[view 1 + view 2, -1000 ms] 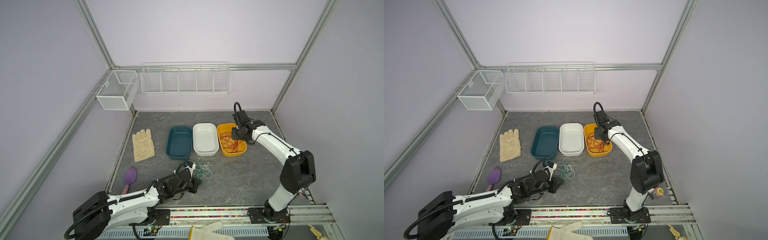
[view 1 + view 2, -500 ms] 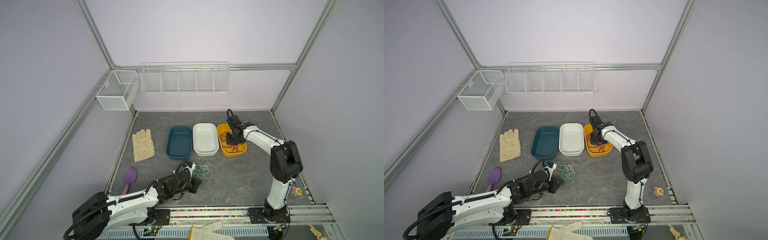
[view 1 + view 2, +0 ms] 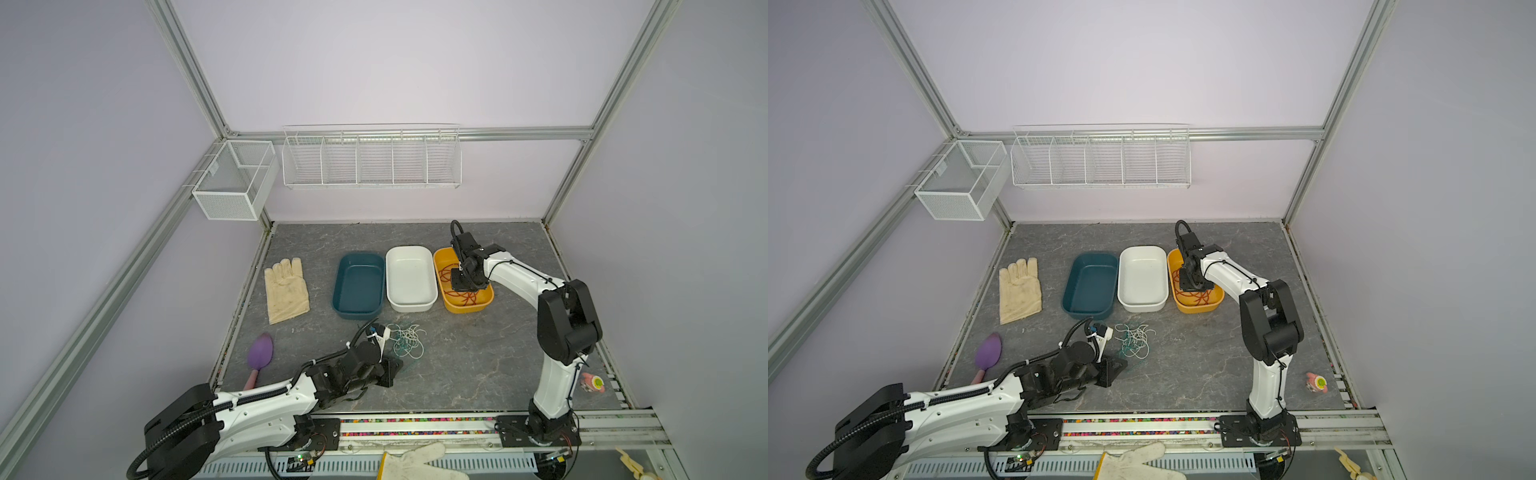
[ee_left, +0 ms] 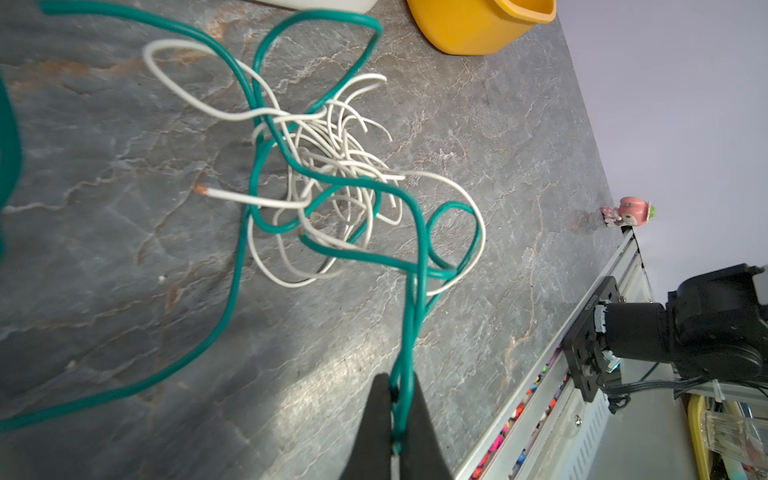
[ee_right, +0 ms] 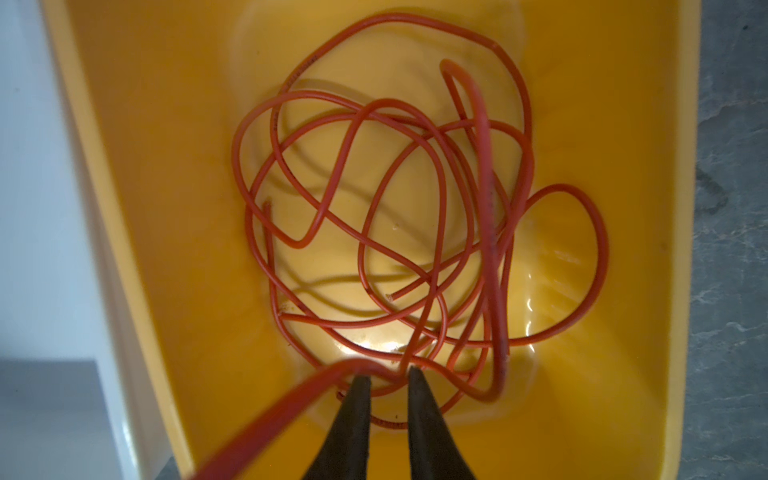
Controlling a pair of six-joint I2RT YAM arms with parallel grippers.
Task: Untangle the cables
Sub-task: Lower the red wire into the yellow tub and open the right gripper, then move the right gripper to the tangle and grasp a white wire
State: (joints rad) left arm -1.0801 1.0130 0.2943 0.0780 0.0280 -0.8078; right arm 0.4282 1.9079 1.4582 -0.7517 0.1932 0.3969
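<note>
Cables: the green cable [image 4: 409, 332] and white cable [image 4: 257, 200] lie tangled on the bench [image 4: 124, 208] at near centre, left jaws pinching a green strand. The red-orange cable [image 5: 486, 187] is coiled in the yellow tub [image 5: 166, 208], far right, with the right jaws slightly spread just over it.

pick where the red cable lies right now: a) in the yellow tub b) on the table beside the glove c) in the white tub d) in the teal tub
a, the right wrist view shows the red cable coiled in loops on the floor of the yellow tub.
</note>
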